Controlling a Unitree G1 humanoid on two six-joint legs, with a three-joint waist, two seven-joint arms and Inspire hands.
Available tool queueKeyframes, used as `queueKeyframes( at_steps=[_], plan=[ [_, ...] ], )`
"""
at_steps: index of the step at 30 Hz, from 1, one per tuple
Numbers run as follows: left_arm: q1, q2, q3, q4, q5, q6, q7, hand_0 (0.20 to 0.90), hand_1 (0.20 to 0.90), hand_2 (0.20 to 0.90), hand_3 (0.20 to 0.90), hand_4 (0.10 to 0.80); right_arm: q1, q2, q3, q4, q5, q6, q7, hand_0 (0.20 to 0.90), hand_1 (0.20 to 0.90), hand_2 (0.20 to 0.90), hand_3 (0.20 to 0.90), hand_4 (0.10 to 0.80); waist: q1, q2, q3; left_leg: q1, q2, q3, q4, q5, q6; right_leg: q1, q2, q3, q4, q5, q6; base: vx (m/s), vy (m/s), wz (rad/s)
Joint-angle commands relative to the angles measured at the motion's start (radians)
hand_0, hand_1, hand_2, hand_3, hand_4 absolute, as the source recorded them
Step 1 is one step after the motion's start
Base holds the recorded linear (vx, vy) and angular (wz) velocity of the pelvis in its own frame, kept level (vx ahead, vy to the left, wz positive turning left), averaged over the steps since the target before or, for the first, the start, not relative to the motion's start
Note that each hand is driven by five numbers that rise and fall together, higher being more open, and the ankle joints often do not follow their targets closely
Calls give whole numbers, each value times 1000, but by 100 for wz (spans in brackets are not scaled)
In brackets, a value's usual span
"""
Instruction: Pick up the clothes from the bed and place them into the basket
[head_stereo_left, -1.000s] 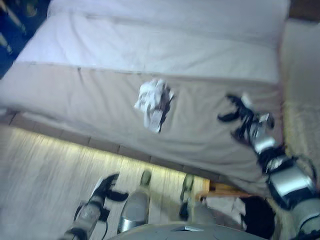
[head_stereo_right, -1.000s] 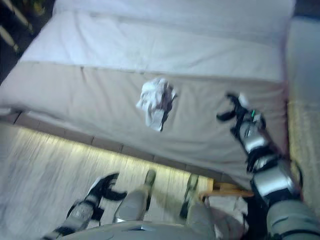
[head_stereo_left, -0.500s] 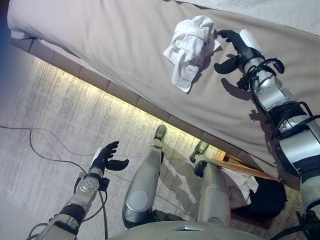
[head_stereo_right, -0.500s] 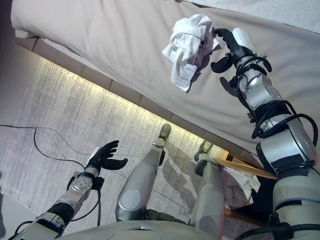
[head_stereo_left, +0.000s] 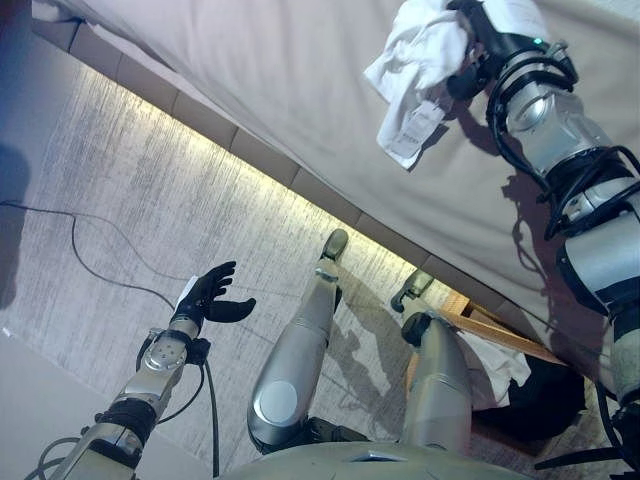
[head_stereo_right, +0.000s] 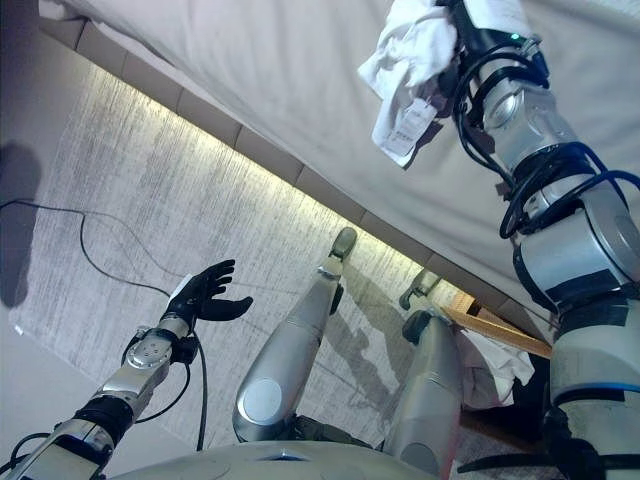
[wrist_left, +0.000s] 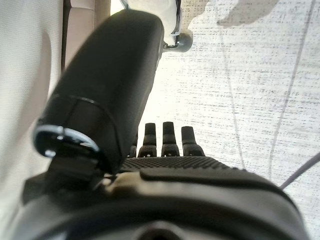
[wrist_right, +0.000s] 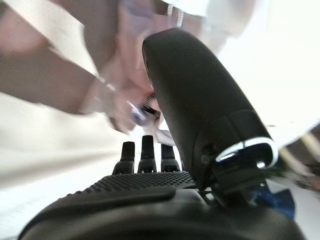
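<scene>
The right hand (head_stereo_left: 478, 35) is pressed against the crumpled white garment (head_stereo_left: 420, 60) on the bed (head_stereo_left: 300, 90); whether its fingers have closed on the cloth cannot be told. The left hand (head_stereo_left: 208, 296) hangs over the floor (head_stereo_left: 130, 200), fingers spread, holding nothing. The basket (head_stereo_left: 500, 345) sits below the right arm.
</scene>
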Motion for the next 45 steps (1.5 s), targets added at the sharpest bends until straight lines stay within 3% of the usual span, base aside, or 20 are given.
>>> queueKeyframes(
  at_steps=[1,5,6,7,8,12,20,26,34,36,37,38,39,45],
  plan=[
    [63,107,64,-50,-96,10,18,900,900,900,900,800,-40,-53,33,-6,28,75,24,900,900,900,900,800,6,47,-10,-113,-5,51,76,-8,76,-13,21,71,27,11,49,-34,14,-1],
    [84,117,101,-62,-120,26,20,900,900,900,900,800,-48,-64,30,20,98,98,77,900,900,900,900,800,5,60,-10,-185,-18,42,135,-29,86,-80,32,89,83,-7,38,-26,1,-8],
    [86,119,107,-59,-125,24,21,900,900,900,900,800,-50,-68,28,25,108,97,98,865,865,865,859,759,3,61,-10,-194,-18,43,139,-31,87,-89,36,92,87,-9,35,0,0,0],
    [86,122,110,-57,-129,23,21,900,900,900,900,800,-50,-71,26,27,110,95,108,629,629,629,584,484,2,61,-10,-200,-19,42,143,-32,87,-95,37,94,90,-10,34,0,0,0],
    [89,127,118,-57,-132,19,14,900,900,900,900,800,-49,-83,28,30,140,77,108,300,300,300,200,100,0,64,-10,-211,-21,39,146,-31,89,-107,38,95,96,-9,34,0,0,0],
    [96,129,124,-44,-148,-10,9,900,900,900,900,800,-42,-98,23,18,171,35,129,300,300,300,200,100,-12,66,-10,-204,-16,38,133,-25,86,-110,52,100,86,-6,26,-8,-4,0],
    [113,140,120,-91,-146,-16,0,900,900,900,900,800,-9,-110,-8,10,163,0,127,300,300,300,200,100,-9,67,-10,-145,-10,39,106,-29,79,-56,44,77,52,-7,21,-11,-22,0],
    [133,167,125,-138,-138,3,-11,900,900,900,900,800,19,-131,-62,22,245,-33,17,300,300,300,200,100,-5,59,-10,-44,-1,30,38,-20,70,47,50,54,-34,9,21,-29,-59,1],
    [139,140,121,-136,-80,20,14,900,900,900,900,800,139,-115,-245,-55,502,-167,-79,300,300,300,200,100,-20,26,-19,112,22,40,-42,-25,47,229,88,36,-164,26,16,-33,-38,-3],
    [140,117,109,-131,-62,30,28,900,900,900,900,800,247,-77,-366,-96,632,-220,-61,300,300,300,200,100,-27,6,-46,156,35,48,-66,-30,35,286,101,34,-202,28,16,-45,-39,-2],
    [135,100,106,-126,-28,35,34,900,900,900,900,800,313,-49,-424,-127,663,-250,-60,300,300,300,200,100,-32,-8,-59,176,38,59,-97,5,33,320,104,24,-240,58,8,15,-56,-4],
    [136,96,104,-122,-24,35,36,900,900,900,900,800,328,-42,-434,-133,664,-256,-58,300,300,300,200,100,-33,-13,-68,195,43,57,-99,-29,29,338,111,34,-241,32,16,-73,-34,-6],
    [137,82,96,-121,-6,33,45,900,900,900,900,800,387,-23,-465,-167,709,-291,-65,300,300,300,200,100,-38,-23,-75,217,49,70,-134,9,30,370,111,24,-281,65,10,25,-48,-8],
    [162,7,68,-87,68,13,100,900,900,900,900,800,613,59,-586,-361,787,-378,-80,300,300,300,200,100,-81,-66,-150,363,92,104,-282,23,15,500,125,57,-398,87,28,-16,2,-13]
  ],
)
